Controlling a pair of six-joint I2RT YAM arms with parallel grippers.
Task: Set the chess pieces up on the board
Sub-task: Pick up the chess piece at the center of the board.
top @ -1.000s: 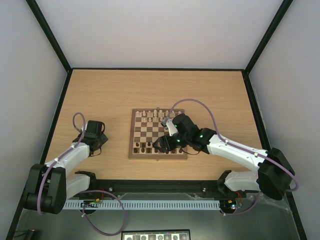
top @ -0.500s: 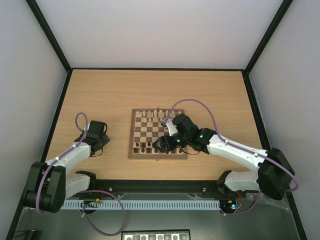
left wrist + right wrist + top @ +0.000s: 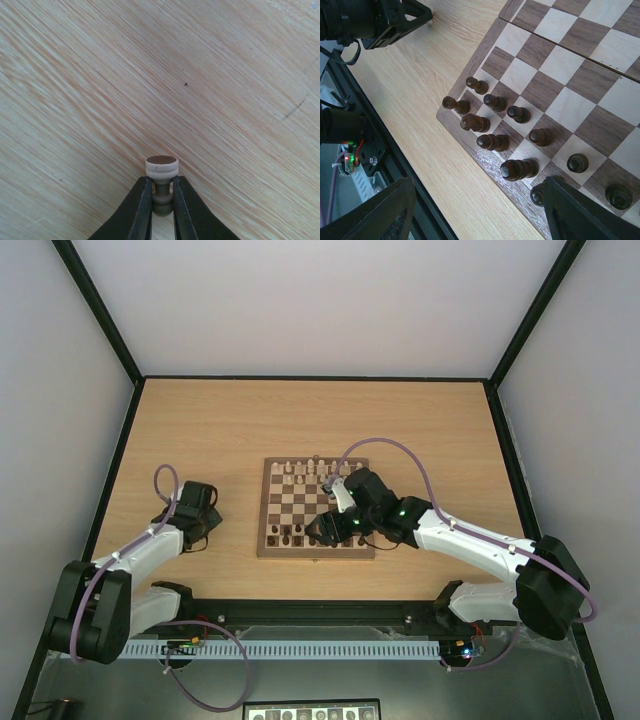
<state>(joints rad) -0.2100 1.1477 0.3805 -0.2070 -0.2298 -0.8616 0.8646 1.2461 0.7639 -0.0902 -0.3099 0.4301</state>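
pale chess piece (image 3: 161, 167), perhaps a pawn, pinched in left gripper (image 3: 161, 189) over counter (image 3: 200, 75); right gripper (image 3: 480, 205) wide above board (image 3: 560, 100).

Pale wood-grain surface (image 3: 200, 430) carrying one checkered board (image 3: 290, 505)
The board lies flat, midway between the left and right edges, a little toward the near edge.

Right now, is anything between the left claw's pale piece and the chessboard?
Nothing visible does. The left gripper pinches the pale piece over bare table, left of the board; only wood lies between. The right gripper hovers over the board's near right part.
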